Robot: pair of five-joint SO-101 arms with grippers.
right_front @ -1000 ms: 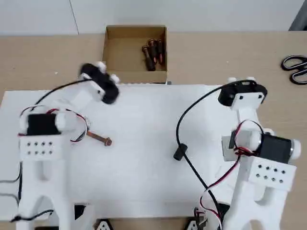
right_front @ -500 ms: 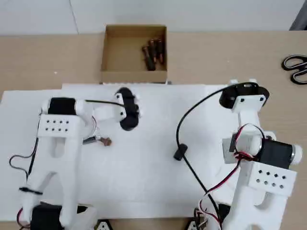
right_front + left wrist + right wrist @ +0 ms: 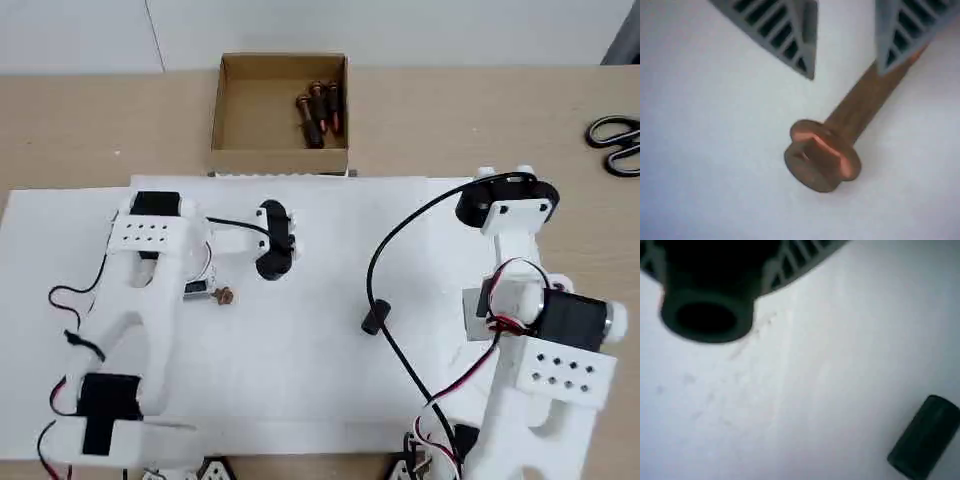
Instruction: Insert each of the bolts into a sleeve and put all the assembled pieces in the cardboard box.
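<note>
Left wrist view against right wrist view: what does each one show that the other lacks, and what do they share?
Left wrist view: a copper-coloured bolt lying flat, its shank passing under one finger of the open left tool. Right wrist view: two black sleeves, a held sleeve close up with its open end towards the camera, and a loose sleeve lying farther off. Both: the white sheet underneath.

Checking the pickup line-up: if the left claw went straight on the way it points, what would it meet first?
The left claw would likely meet the bolt first; one fingertip looks over its shaft, depth unclear.
</note>
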